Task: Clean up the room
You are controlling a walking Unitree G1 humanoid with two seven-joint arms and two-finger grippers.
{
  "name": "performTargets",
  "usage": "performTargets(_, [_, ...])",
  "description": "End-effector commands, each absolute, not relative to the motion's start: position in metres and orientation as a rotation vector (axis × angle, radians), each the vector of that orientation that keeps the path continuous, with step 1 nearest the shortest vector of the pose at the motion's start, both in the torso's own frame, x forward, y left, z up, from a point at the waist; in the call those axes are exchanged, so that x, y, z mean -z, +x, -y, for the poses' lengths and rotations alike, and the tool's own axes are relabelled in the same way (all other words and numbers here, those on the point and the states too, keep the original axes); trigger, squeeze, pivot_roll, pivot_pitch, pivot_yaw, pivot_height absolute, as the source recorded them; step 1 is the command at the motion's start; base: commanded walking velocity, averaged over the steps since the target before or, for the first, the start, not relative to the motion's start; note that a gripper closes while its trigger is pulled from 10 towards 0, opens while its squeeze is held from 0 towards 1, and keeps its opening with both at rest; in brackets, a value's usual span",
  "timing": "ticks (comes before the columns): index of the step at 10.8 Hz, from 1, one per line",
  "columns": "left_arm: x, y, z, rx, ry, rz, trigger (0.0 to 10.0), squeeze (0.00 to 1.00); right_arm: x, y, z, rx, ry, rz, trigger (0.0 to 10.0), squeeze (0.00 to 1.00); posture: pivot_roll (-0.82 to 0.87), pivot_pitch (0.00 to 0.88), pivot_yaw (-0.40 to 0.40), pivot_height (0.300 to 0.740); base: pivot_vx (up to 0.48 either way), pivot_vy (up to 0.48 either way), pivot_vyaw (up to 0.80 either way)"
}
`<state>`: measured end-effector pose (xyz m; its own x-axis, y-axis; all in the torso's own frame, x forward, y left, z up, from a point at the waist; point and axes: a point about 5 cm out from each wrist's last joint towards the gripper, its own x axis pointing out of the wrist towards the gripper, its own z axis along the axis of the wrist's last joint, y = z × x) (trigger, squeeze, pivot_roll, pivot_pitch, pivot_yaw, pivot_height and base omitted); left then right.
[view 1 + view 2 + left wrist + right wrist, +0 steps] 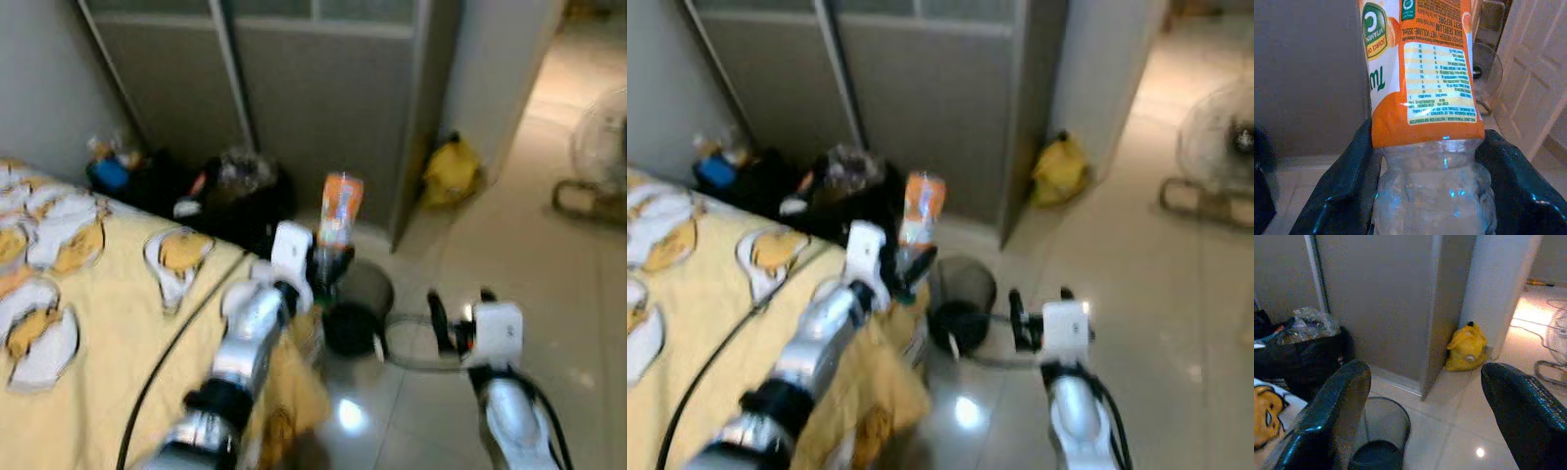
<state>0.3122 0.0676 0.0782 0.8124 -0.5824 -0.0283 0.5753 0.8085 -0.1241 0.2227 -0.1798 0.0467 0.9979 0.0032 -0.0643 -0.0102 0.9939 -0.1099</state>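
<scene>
My left gripper [328, 262] is shut on a clear plastic bottle [338, 210] with an orange label, held upside down off the bed's corner. In the left wrist view the bottle [1425, 98] sits between both black fingers [1342, 186]. A round mesh waste bin [361, 304] with a dark liner stands on the floor just beyond and below the bottle; it is also in the right wrist view [1382, 438]. My right gripper [458, 315] is open and empty, hovering over the tiles to the right of the bin.
A bed with a yellow cartoon-print sheet [88, 323] lies on the left. A black bag heap with clutter [220, 191] sits by the grey wardrobe [323, 88]. A yellow bag [449, 171] leans at the wardrobe corner. A floor fan [598, 157] stands far right.
</scene>
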Motion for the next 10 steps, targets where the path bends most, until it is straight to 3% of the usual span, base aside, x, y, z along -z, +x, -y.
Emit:
performTargets(1, [-0.081, 0.314, -0.073, 0.609, -0.096, -0.05, 10.0, 0.0, -0.048, 0.223, 0.171, -0.029, -0.103, -0.053, 10.0, 0.0, -0.13, 0.0, 0.113, 0.74, 0.465, 0.0, 0.0])
performTargets(10, [-0.072, 0.312, -0.046, 0.572, -0.158, -0.162, 10.0, 0.0, -0.047, 0.207, 0.168, -0.068, -0.132, -0.072, 10.0, 0.0, -0.18, 0.0, 0.129, 0.74, 0.464, 0.0, 0.0])
